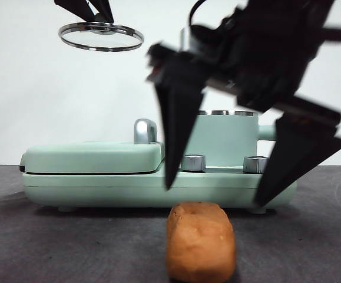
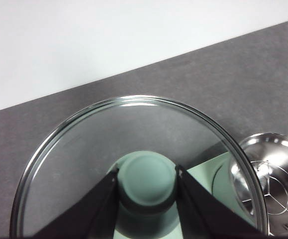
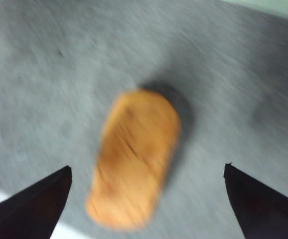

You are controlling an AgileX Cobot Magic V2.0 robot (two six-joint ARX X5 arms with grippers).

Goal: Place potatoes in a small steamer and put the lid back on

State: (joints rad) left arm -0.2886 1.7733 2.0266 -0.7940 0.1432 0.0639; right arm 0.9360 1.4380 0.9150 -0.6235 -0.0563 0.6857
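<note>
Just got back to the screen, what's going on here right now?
The left gripper holds the glass lid by its knob, up in the air beside the steamer, which stands open. The right gripper hangs wide open above the potato, which lies on the table in front of the cooker, not yet grasped.

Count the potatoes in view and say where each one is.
1. The potato lies on the grey table before the steamer, beneath the open right tool. Others may be hidden behind the appliance.
</note>
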